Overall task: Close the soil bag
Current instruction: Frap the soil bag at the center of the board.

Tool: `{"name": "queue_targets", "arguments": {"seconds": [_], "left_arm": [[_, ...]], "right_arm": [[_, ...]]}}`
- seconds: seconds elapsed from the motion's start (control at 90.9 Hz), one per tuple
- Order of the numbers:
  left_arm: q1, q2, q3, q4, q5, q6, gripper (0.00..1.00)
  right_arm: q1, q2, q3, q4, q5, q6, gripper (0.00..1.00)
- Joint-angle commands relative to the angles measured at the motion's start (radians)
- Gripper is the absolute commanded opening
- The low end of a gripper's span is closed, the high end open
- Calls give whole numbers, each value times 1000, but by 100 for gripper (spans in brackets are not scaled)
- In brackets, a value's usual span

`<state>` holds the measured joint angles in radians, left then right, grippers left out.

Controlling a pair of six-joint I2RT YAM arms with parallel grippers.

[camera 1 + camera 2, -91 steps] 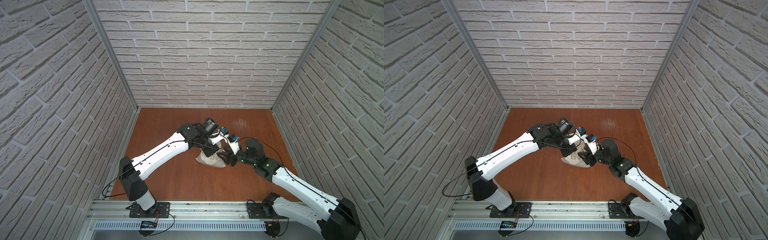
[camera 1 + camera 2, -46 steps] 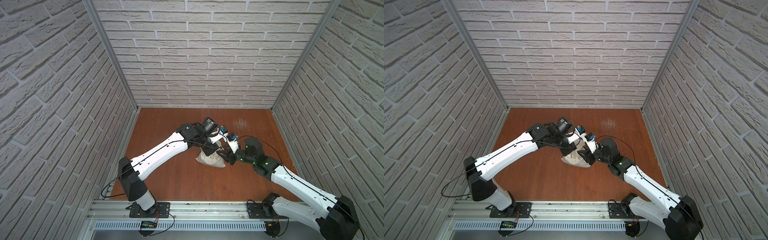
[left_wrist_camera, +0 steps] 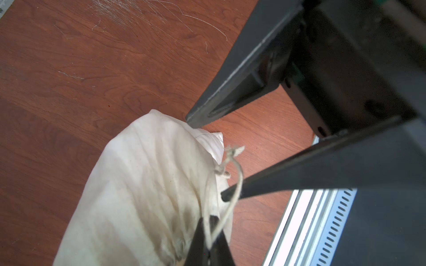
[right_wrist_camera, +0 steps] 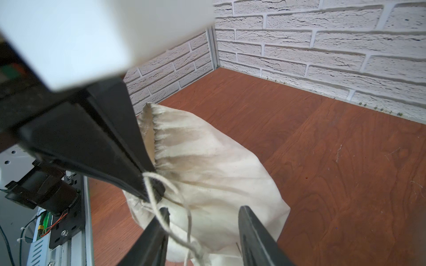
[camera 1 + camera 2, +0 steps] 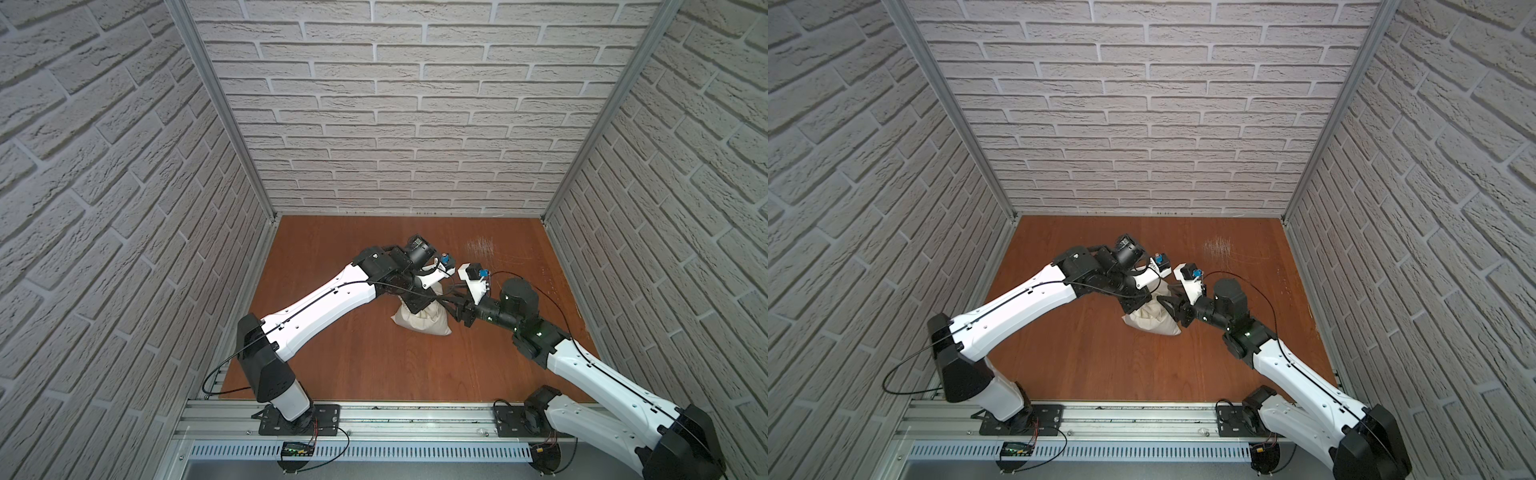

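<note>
The soil bag [image 5: 423, 323] [image 5: 1155, 323], a cream cloth sack, lies on the wooden table between both arms. Its gathered rim [image 4: 159, 138] is partly drawn in, and a slit of the mouth still shows. My left gripper [image 3: 208, 222] [image 5: 417, 307] is shut on the thin pale cord [image 3: 238, 182] close to the bag's neck. My right gripper [image 4: 204, 213] [image 5: 1174, 309] is open, its two fingers either side of the hanging cord. The cord [image 4: 161, 207] runs across one right finger [image 4: 159, 221].
The brown wooden table [image 5: 353, 365] is walled by white brick panels at the back [image 5: 395, 145] and on both sides. An aluminium rail [image 5: 374, 419] with the arm bases runs along the front edge. Pale scratches [image 5: 480, 247] mark the table behind the grippers.
My right gripper has risen a little. The left gripper stays shut on the cord in the same place.
</note>
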<state>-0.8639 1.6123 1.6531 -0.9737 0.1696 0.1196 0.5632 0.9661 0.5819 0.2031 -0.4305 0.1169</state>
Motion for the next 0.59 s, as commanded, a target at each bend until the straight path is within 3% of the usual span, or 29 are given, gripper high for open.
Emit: {"name": "queue_targets", "arguments": {"seconds": [0.0,0.242,0.374,0.429,0.539,0.583], "left_arm": [[-6,-5,27,-14,16,14,3],[-7,7,42,-24,15,15,3],[-7,5,47,-28,11,15,3],[-6,5,48,-28,10,15,3],[-7,5,44,-28,9,16,3],[-7,6,43,-28,8,16,3]], "right_arm": [[-15,18,3,84,-32,21,52],[-24,93,22,125,-80,45,51],[-23,122,26,148,-84,54,46],[-23,128,27,156,-83,59,37],[-22,112,12,188,-42,79,7],[-19,95,0,202,-18,83,3]]}}
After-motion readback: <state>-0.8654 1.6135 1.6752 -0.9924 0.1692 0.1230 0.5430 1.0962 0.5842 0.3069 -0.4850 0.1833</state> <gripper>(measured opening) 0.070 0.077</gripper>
